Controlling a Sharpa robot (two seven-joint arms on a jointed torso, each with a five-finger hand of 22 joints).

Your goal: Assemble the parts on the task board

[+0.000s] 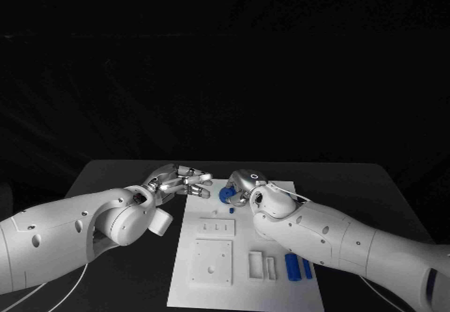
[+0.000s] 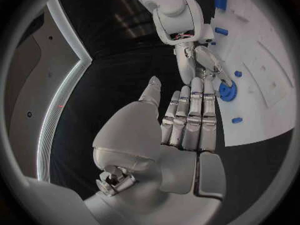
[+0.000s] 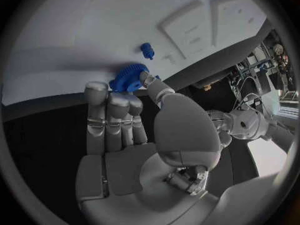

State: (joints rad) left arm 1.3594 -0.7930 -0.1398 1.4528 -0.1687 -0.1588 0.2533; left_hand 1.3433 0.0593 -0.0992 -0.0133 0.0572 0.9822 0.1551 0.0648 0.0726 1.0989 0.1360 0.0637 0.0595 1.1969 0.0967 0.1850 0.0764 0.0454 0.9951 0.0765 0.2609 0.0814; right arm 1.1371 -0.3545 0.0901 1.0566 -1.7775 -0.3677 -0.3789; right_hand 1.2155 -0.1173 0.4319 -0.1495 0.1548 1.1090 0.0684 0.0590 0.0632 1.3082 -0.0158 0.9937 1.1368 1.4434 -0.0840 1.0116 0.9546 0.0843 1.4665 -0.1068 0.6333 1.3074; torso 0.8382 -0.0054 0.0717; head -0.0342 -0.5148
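Note:
The white task board (image 1: pixel 246 276) lies in the middle of the table. At its far end sits a blue gear (image 1: pixel 228 194), which my right hand (image 1: pixel 246 184) pinches between thumb and fingertips; in the right wrist view the gear (image 3: pixel 128 79) lies against the fingers (image 3: pixel 109 102) at the board's edge. My left hand (image 1: pixel 181 181) hovers just left of the board's far corner, fingers (image 2: pixel 190 115) straight and holding nothing. From the left wrist, the gear (image 2: pixel 227 91) shows under the right hand (image 2: pixel 199 60). A small blue peg (image 1: pixel 231 210) stands on the board nearby.
Two blue cylinders (image 1: pixel 298 267) lie at the board's near right, next to white open trays (image 1: pixel 261 265). White recessed plates (image 1: pixel 212 260) take up the board's left half. Black table (image 1: pixel 356 188) surrounds the board.

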